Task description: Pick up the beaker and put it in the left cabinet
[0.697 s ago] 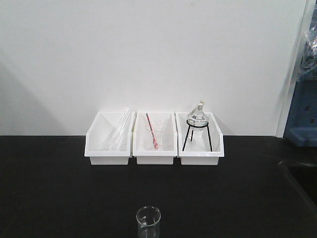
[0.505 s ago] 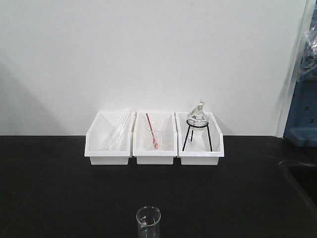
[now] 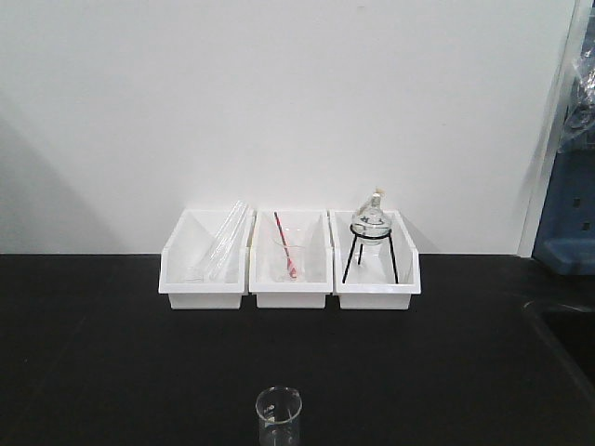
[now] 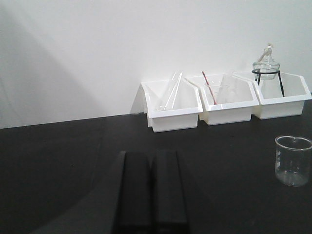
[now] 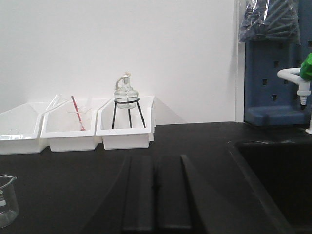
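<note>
From the front, the beaker (image 3: 279, 413) stands upright and alone on the black desk (image 3: 112, 353) at the bottom edge of the view, well apart from a row of three white bins against the wall. The left bin (image 3: 203, 297) holds leaning glass tubes (image 3: 223, 240). The middle bin (image 3: 291, 298) holds a glass vessel (image 3: 290, 258) with a red rod (image 3: 282, 232). The right bin (image 3: 376, 298) holds a round-bottomed flask (image 3: 372, 218) on a black tripod (image 3: 356, 255). In the left wrist view, the left gripper (image 4: 151, 195) is held level well above the desk, its jaws pressed together with nothing between them. The beaker sits off to its right near the frame edge, in front of the bins. In the right wrist view, the right gripper (image 5: 156, 195) likewise has its jaws closed and empty. The beaker shows at the lower left corner, partly cut off. A sink (image 5: 273, 185) is sunk into the desk on the right, below a blue rack (image 5: 273, 83) and a green-topped tap (image 5: 295, 78).
</note>
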`<state>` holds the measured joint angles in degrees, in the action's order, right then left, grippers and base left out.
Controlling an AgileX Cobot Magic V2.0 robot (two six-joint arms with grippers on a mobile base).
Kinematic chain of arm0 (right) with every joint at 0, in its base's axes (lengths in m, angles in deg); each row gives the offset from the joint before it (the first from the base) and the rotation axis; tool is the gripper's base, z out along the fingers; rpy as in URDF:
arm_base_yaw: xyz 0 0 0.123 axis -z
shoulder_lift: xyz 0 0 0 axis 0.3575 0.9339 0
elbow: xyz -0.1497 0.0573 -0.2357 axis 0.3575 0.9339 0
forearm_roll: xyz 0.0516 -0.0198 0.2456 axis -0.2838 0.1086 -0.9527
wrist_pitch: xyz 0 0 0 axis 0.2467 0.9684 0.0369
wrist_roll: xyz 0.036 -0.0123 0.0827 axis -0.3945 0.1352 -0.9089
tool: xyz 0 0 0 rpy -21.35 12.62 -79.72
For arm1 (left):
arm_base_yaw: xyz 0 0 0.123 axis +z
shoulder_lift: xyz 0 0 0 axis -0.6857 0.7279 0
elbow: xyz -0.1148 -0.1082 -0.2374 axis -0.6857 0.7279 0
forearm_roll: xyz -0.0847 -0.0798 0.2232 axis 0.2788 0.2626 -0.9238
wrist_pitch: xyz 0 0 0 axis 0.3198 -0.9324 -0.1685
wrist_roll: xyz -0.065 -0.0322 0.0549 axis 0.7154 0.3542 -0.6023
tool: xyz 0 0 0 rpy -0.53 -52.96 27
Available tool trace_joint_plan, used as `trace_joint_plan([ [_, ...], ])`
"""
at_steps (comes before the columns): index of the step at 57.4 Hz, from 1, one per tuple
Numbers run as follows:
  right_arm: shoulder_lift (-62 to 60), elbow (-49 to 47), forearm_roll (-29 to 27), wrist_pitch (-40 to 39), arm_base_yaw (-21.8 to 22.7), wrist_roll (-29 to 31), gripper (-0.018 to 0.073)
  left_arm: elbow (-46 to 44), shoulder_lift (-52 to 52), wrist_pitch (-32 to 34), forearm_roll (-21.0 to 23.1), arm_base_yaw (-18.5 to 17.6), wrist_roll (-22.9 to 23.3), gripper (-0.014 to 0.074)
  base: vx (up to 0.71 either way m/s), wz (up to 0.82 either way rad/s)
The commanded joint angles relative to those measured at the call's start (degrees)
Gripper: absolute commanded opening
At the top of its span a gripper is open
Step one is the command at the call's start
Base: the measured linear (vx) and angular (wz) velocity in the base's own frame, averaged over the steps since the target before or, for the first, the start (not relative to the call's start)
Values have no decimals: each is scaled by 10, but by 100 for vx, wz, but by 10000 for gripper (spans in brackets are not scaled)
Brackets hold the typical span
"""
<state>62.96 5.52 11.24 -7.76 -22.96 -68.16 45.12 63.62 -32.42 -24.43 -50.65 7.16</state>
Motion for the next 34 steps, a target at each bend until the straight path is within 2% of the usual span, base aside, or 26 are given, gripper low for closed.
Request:
trace_joint_plan([
  [1, -6, 3, 6, -47, 0, 5, -1, 9, -10, 48, 4, 0, 2, 1, 0, 0],
  [15, -6, 3, 6, -75, 0, 5, -1, 9, -10, 48, 4, 0, 2, 1, 0, 0],
  [26, -6, 3, 5, -127, 3, 5, -1, 9, -10, 48, 4, 0, 2, 1, 0, 0],
  [34, -6, -9, -5, -118, 3, 3, 5, 9, -10, 48, 4, 0, 2, 1, 0, 0],
])
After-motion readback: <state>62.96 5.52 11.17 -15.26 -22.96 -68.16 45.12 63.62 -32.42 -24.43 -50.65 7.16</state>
